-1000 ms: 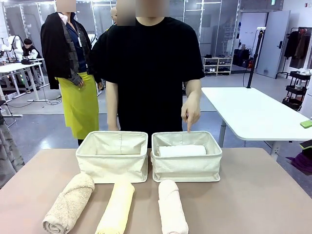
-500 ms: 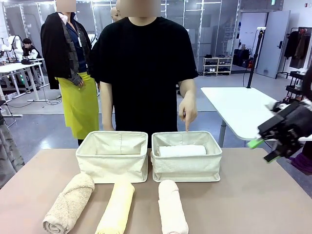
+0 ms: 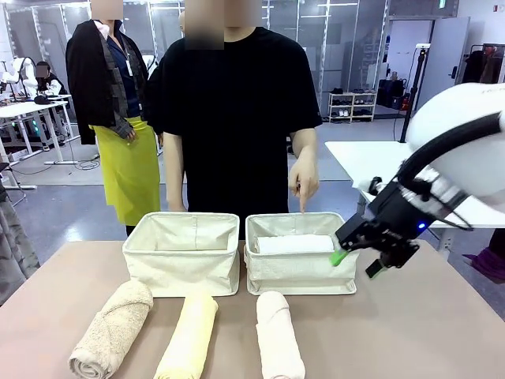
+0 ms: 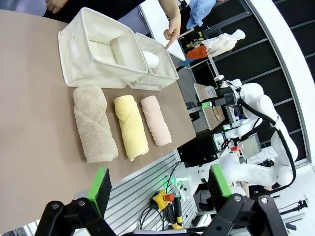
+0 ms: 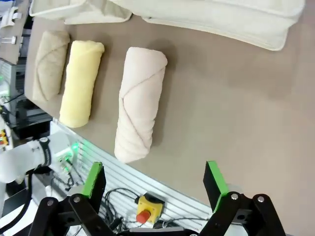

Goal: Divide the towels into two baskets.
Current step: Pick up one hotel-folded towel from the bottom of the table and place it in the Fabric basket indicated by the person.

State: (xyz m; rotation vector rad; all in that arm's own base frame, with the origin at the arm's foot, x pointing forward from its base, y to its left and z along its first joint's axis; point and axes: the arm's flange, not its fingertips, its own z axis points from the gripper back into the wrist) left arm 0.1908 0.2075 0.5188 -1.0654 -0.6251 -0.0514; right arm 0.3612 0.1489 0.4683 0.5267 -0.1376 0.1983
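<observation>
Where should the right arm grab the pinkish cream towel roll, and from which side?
Take the pinkish cream towel at mid-length, probably from straight above. It lies flat, one end toward the right basket, so the right gripper should set its fingers across the width, one on each long side; the gap beside the yellow towel leaves room.

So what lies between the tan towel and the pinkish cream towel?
The pale yellow towel lies between the tan towel and the pinkish cream towel, side by side on the table, as the front view shows.
</observation>
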